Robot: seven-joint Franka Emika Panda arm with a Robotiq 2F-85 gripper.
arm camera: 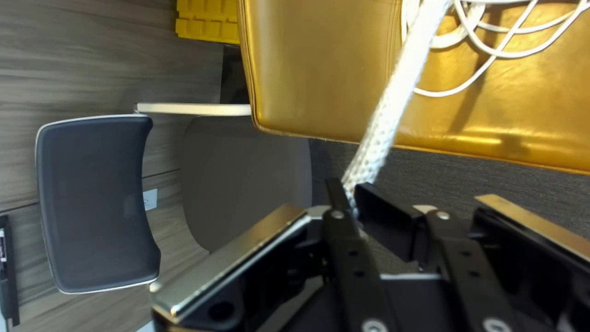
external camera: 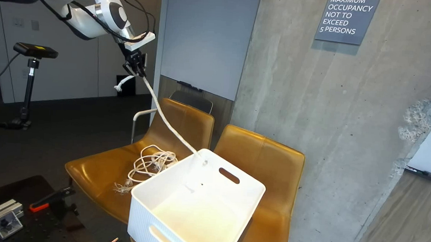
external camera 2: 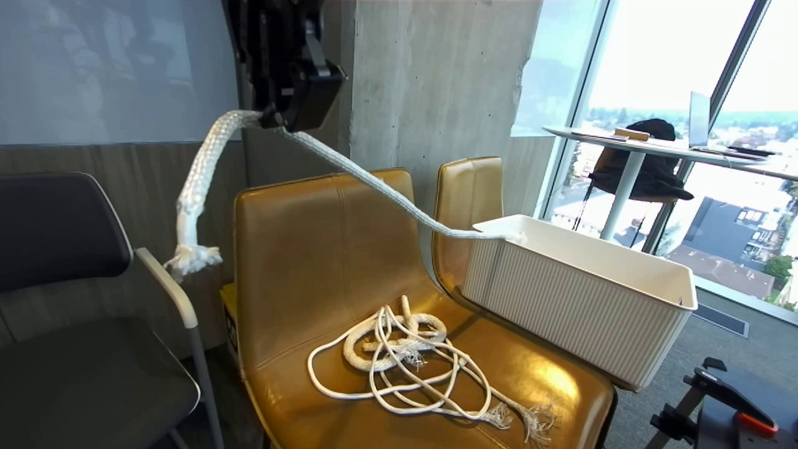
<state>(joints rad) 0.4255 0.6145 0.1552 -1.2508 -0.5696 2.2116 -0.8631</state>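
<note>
The gripper [external camera 2: 278, 120] is pinching a thick white braided rope [external camera 2: 202, 168] between its fingertips, higher than the tan chair [external camera 2: 324, 249] in both exterior views. A short length of the rope is hanging free on one side of the pinch and ending in a frayed tuft, while the longer length is slanting down and crossing the rim of the white ribbed bin [external camera 2: 573, 305], its far end lying just inside a corner. The bin is sitting over the seat of a second tan chair [external camera: 258, 149]. A tangle of white cords [external camera 2: 399, 346], thin and thick, is lying on the first chair's seat beside the bin. In an exterior view, a grey sign [external camera: 348, 19] on the concrete wall [external camera: 312, 104] is reading "MAXIMUM OCCUPANCY NOT TO EXCEED 5 PERSONS". A black camera [external camera: 27, 50] on a stand [external camera: 29, 89] is carrying a yellow label [external camera: 39, 47], its print too small to make out.
</note>
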